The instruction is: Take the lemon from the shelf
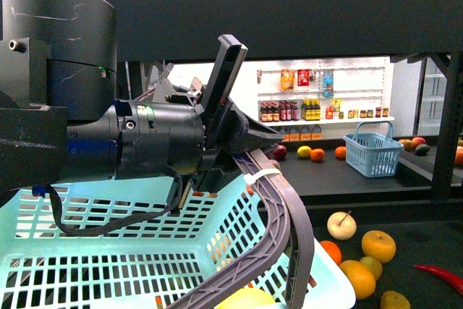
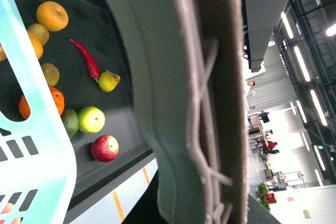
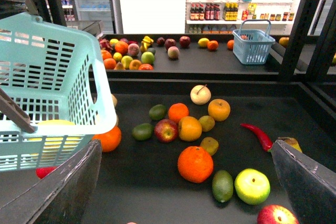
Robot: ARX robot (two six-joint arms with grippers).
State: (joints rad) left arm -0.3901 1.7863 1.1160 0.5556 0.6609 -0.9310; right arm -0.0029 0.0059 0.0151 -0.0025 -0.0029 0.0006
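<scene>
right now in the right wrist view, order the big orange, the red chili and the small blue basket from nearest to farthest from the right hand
1. Big orange: nearest, on the dark tray just ahead of the open right hand.
2. Red chili: farther out on the same tray, off to one side.
3. Small blue basket: farthest, on the back shelf before the bottle wall.

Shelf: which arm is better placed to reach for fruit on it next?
Right: the right pincer is open and empty, facing the shelf; the left pincer is shut on the basket handle.
</scene>
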